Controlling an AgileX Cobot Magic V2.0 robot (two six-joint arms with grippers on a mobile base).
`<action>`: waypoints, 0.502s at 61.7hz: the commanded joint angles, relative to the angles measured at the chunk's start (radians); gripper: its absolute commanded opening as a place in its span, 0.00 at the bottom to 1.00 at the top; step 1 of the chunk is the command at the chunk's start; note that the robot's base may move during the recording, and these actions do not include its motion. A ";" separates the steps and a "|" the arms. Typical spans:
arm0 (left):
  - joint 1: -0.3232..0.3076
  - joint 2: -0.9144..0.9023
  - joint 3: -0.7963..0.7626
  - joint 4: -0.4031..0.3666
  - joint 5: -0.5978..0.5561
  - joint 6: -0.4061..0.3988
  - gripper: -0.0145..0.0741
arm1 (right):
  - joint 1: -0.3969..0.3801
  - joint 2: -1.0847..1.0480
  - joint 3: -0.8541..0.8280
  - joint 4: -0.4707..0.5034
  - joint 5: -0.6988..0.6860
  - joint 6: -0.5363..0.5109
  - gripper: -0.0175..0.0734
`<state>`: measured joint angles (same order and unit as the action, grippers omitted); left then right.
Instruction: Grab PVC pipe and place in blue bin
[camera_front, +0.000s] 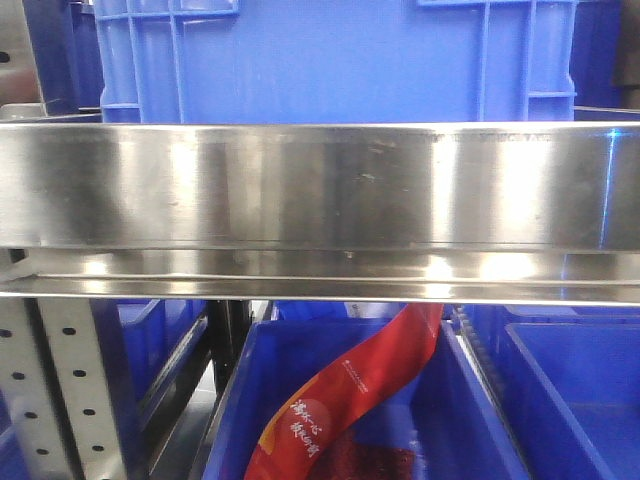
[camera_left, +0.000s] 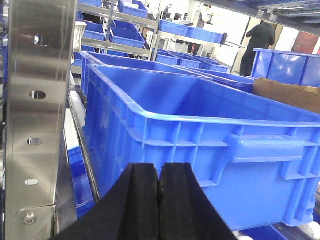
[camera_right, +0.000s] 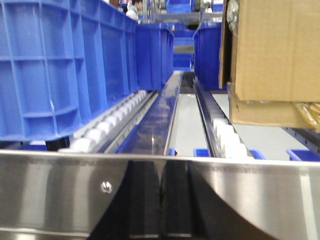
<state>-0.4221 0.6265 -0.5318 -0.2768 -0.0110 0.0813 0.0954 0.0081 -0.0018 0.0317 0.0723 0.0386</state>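
Both fingers sets shut, empty: left gripper (camera_left: 158, 200) faces blue bin (camera_left: 210, 145); right gripper (camera_right: 161, 200) in front of steel rail (camera_right: 60, 190). No PVC pipe in view, so risk = blind reach clipping rail at 6 o'clock.

Left gripper (camera_left: 158, 200) seen closed, black fingers pressed together, nothing held. Blue bin (camera_left: 200, 145) positioned just beyond, beside steel rack upright (camera_left: 37, 110).
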 joint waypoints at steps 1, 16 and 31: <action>-0.006 -0.005 0.001 -0.003 -0.017 0.005 0.04 | -0.005 -0.008 0.002 0.013 -0.057 -0.008 0.01; -0.006 -0.005 0.001 -0.003 -0.017 0.005 0.04 | -0.005 -0.008 0.002 0.013 -0.064 -0.014 0.01; -0.006 -0.005 0.001 -0.003 -0.017 0.005 0.04 | -0.005 -0.008 0.002 0.013 -0.066 -0.014 0.01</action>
<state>-0.4221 0.6265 -0.5318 -0.2768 -0.0110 0.0813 0.0954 0.0026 -0.0018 0.0405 0.0382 0.0305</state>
